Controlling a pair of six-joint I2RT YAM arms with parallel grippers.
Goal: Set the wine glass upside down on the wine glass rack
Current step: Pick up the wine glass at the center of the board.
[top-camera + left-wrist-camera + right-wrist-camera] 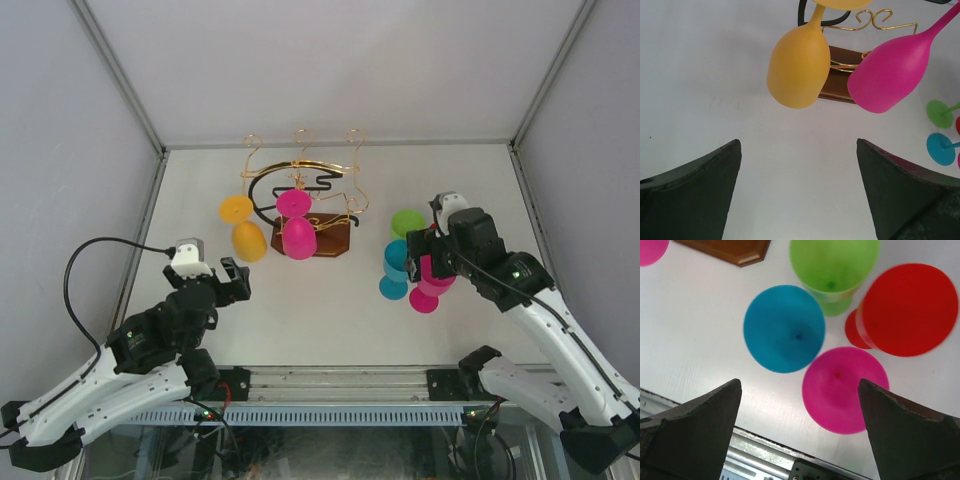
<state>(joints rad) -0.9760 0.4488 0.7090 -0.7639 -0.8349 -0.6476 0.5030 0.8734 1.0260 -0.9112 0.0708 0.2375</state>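
Wine glass rack (pixel 335 238): gold wire, scroll arms, black band, brown octagonal base; upright, mid-table. We log orange glass (pixel 248 240), magenta glass (pixel 298 238) hung bowl-down on it. Upright at right: green glass (pixel 405 222), blue glass (pixel 396 260), pink glass (pixel 428 292), red glass (pixel 907 310).

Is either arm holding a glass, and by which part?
Nothing is held. The left gripper is open over the white table; the right gripper is open above the cluster of coloured plastic wine glasses.

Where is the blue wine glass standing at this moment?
In the top view, the blue wine glass stands right of the rack, beside the green glass and the standing pink glass.
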